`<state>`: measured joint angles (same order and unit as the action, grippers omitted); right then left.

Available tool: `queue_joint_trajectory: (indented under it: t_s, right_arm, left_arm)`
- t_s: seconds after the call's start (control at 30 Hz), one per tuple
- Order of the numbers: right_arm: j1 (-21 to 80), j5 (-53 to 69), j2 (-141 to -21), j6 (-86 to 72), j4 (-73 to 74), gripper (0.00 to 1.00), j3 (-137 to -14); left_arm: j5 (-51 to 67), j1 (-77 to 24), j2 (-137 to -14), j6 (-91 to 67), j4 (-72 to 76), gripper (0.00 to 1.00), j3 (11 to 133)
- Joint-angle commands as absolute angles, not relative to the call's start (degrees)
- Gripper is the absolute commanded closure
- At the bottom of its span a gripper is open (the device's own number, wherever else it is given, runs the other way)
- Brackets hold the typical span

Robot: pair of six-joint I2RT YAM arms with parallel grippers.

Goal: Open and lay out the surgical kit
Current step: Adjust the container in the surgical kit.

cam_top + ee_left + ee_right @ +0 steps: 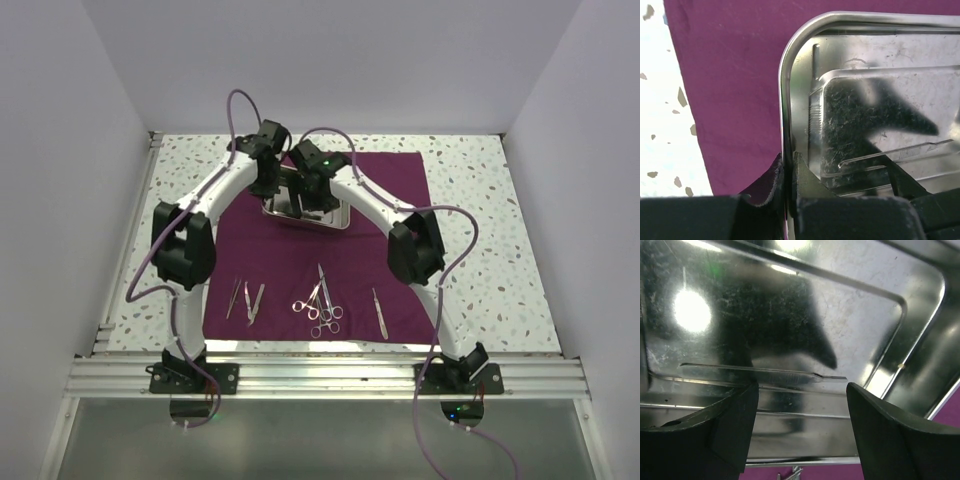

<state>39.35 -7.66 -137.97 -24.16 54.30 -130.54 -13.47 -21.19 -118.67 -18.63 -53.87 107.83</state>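
The maroon cloth [390, 200] lies spread flat on the table. The shiny steel tray [310, 226] sits on its far middle. My left gripper [268, 186] is shut on the tray's left rim [782, 100], one finger outside and one inside [788, 162]. My right gripper [316, 196] hangs open over the tray's inside [802, 390]. A thin flat silvery instrument [765, 371] lies on the tray floor just beyond its fingertips; it also shows in the left wrist view [895, 152]. On the near cloth lie two tweezers [245, 299], scissors and forceps [320, 300] and a slim handle [379, 312].
The speckled white tabletop [480, 230] borders the cloth on both sides. White walls close in the left, right and back. An aluminium rail [320, 375] with both arm bases runs along the near edge.
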Motion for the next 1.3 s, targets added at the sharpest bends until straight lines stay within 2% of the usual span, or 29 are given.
queue_joint_trajectory:
  t_s: [0.0,0.13,0.3,0.47,0.67,0.7,1.03,1.27]
  right_arm:
    - [39.6,-6.2,-135.5,-24.5,53.8,0.25,-128.8]
    - [39.1,-6.8,-135.4,-24.5,53.7,0.25,-129.3]
    - [38.5,-7.1,-134.8,-24.8,53.6,0.25,-129.4]
    - [38.1,-6.2,-135.0,-26.0,52.9,0.25,-128.8]
    - [37.9,-5.7,-134.4,-27.8,51.5,0.25,-127.4]
    - [37.9,-4.6,-134.3,-28.3,50.5,0.25,-126.7]
    - [37.4,1.2,-136.1,-35.5,42.7,0.26,-128.2]
    - [37.4,-1.8,-139.0,-37.4,40.5,0.28,-127.9]
  left_arm:
    - [-12.6,-21.4,-115.6,-19.9,-52.6,1.00,104.7]
    - [-6.3,-21.3,-117.3,-21.4,-51.5,1.00,101.2]
    - [-11.6,-23.4,-118.5,-23.0,-53.7,1.00,103.7]
    - [-5.3,-23.7,-117.9,-24.2,-48.3,1.00,99.2]
    - [-5.1,-25.0,-119.0,-24.7,-51.9,1.00,104.0]
    - [-4.8,-25.2,-118.1,-24.5,-48.3,1.00,100.2]
    - [1.5,-25.1,-119.4,-25.3,-44.7,1.00,95.9]
    - [6.9,-25.3,-119.4,-27.3,-41.0,1.00,93.7]
